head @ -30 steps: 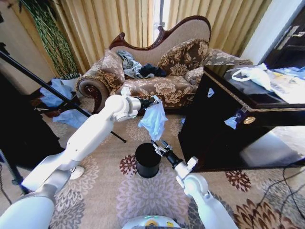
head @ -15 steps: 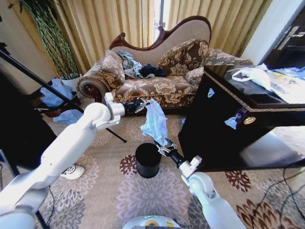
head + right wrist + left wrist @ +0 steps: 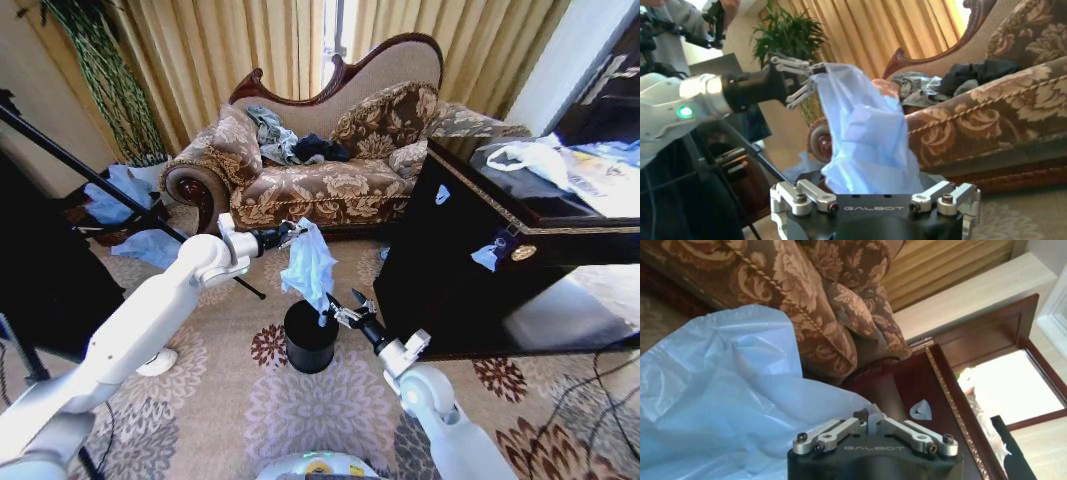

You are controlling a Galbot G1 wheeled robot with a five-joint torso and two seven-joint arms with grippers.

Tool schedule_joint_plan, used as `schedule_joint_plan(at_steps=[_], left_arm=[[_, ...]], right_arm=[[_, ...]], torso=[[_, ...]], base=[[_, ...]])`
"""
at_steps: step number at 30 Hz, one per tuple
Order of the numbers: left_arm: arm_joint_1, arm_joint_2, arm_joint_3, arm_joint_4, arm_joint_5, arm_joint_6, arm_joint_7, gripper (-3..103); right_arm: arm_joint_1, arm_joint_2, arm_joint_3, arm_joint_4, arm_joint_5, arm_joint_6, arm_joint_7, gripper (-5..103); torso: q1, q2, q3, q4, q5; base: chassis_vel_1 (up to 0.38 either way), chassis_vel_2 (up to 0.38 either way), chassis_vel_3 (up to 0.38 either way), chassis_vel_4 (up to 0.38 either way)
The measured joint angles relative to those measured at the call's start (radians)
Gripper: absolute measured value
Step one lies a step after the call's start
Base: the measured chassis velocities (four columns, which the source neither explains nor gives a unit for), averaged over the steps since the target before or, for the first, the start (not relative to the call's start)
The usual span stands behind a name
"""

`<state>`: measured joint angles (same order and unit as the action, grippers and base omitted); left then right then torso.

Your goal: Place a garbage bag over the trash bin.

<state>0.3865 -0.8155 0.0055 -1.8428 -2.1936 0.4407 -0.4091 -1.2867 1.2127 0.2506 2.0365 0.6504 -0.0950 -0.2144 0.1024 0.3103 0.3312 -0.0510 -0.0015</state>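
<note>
Overhead, the pale blue garbage bag point(image 3: 308, 268) hung above the black trash bin point(image 3: 309, 336) on the patterned carpet point(image 3: 300, 410), before the sofa point(image 3: 320, 150). The left gripper point(image 3: 297, 229) pinched its top edge; the right gripper point(image 3: 335, 313) was open beside its lower end just over the bin's rim.

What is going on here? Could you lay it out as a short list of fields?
Garbage bag: pale blue, hanging in the air above the bin, not yet over it
Trash bin: black, upright on the patterned carpet, before the sofa
Left gripper: pinching the bag's top edge
Right gripper: open beside the bag's lower end, just above the bin's rim
Dark cabinet: to the robot's right
</note>
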Motion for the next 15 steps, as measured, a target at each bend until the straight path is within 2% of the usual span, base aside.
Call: schedule_joint_plan(at_steps=[6, 15], left_arm=[[-0.019, -0.008, 0.013, -0.014, -0.002, -0.003, -0.015, 0], [-0.021, -0.002, 0.021, -0.053, -0.006, -0.013, -0.025, 0]], right_arm=[[0.014, 0.018, -0.041, -0.003, -0.011, 0.005, 0.014, 96], [0.135, 0.044, -0.07, -0.089, -0.049, 0.029, 0.051, 96]], torso=[[0.0, 0.0, 0.0, 0.0, -0.0002], [0.0, 0.0, 0.0, 0.0002, -0.0002]], base=[[0.0, 0.0, 0.0, 0.0], [0.0, 0.0, 0.0, 0.0]])
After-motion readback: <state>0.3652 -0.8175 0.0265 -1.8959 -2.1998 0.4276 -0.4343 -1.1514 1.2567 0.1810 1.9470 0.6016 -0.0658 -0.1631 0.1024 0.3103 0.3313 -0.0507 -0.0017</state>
